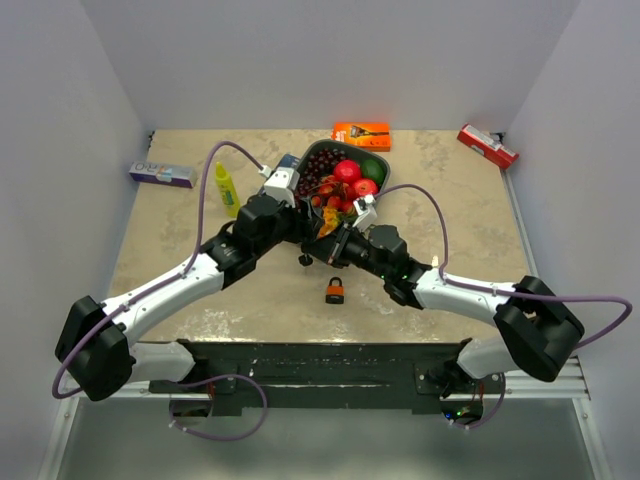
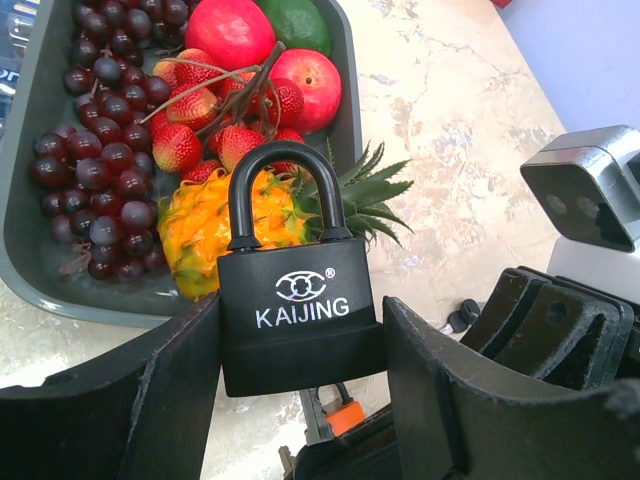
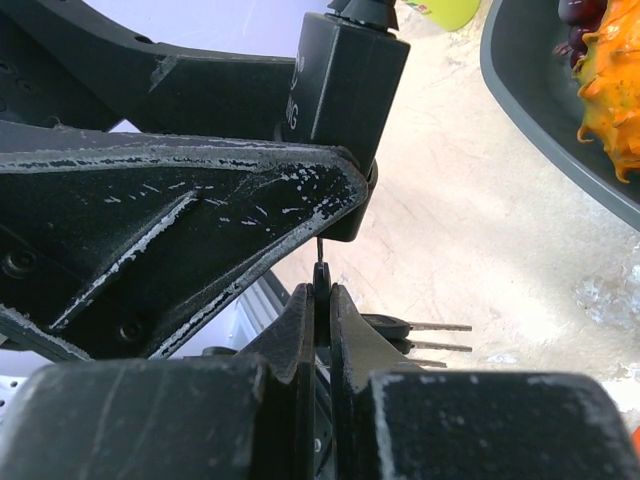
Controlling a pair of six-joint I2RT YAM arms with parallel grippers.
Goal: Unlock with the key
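Observation:
A black padlock (image 2: 298,315) marked KAIJING hangs above the table, and my left gripper (image 2: 300,345) is shut on its body, one finger on each side. Its shackle looks closed. From below, my right gripper (image 3: 321,295) is shut on a thin key (image 3: 321,278), edge-on between the pads. The key's blade points up and meets the underside of the padlock (image 3: 345,80). In the top view the two grippers (image 1: 322,235) meet mid-table, and the held padlock is hidden there.
A grey tray (image 2: 25,240) of grapes, strawberries and other fruit lies just beyond the padlock. A small orange padlock (image 1: 335,291) lies on the table below, and spare black keys (image 3: 420,335) hang by my right gripper. A yellow bottle (image 1: 226,189) and boxes (image 1: 361,134) stand farther back.

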